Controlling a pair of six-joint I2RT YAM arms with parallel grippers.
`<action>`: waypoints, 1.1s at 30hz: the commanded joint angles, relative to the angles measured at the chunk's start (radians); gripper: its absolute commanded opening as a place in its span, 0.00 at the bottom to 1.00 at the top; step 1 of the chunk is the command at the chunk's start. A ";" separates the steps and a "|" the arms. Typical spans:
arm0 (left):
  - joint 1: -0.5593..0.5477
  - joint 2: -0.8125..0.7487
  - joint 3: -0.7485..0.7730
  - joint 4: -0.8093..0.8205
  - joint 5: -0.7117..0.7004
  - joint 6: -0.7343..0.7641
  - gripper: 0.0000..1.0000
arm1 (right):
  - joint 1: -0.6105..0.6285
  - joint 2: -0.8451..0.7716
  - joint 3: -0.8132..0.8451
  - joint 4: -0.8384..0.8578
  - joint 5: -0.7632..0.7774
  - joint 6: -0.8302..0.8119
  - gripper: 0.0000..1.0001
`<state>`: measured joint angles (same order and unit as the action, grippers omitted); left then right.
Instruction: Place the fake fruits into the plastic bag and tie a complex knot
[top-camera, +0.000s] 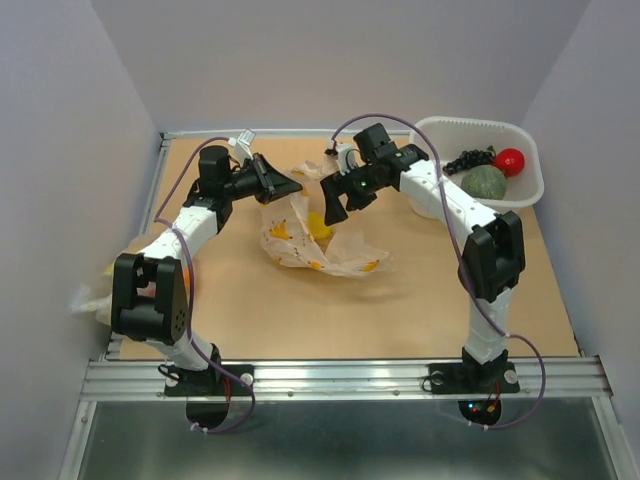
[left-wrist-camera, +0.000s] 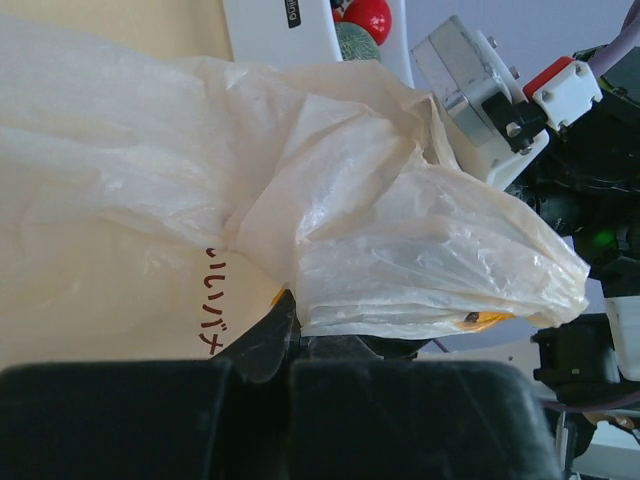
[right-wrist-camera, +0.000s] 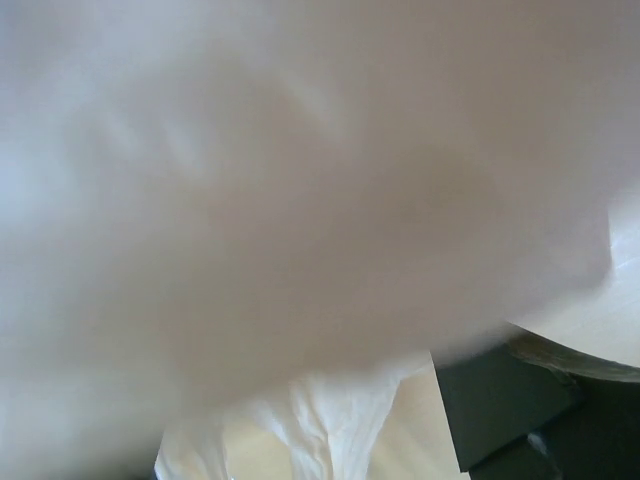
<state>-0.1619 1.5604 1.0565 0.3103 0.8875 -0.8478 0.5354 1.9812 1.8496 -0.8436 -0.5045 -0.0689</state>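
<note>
left arm (top-camera: 185, 228) | right arm (top-camera: 447, 200) | white links, black joints | purple cables (top-camera: 392, 116) | 2 black bases

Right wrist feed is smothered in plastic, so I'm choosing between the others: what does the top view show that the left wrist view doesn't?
Only the top view: the whole bag, grapes in the tub, a second bag at far left, and the left arm entire. Only the left wrist view: film bunched at the left tool, and dark red print on the bag. Both: bag, tub, red ball, green fruit, and part of the right arm.
</note>
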 joint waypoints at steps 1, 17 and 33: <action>-0.004 -0.007 0.031 0.052 0.036 0.000 0.00 | -0.055 -0.105 -0.061 -0.020 -0.074 -0.031 1.00; -0.004 0.012 0.062 -0.043 0.036 0.113 0.00 | -0.616 -0.038 0.316 -0.089 0.141 -0.105 0.98; -0.004 0.032 0.080 -0.082 0.028 0.145 0.00 | -0.830 0.217 0.510 0.030 0.477 -0.081 0.92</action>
<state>-0.1619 1.5951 1.0977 0.2222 0.9009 -0.7319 -0.2653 2.2951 2.4214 -0.9123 -0.1131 -0.1192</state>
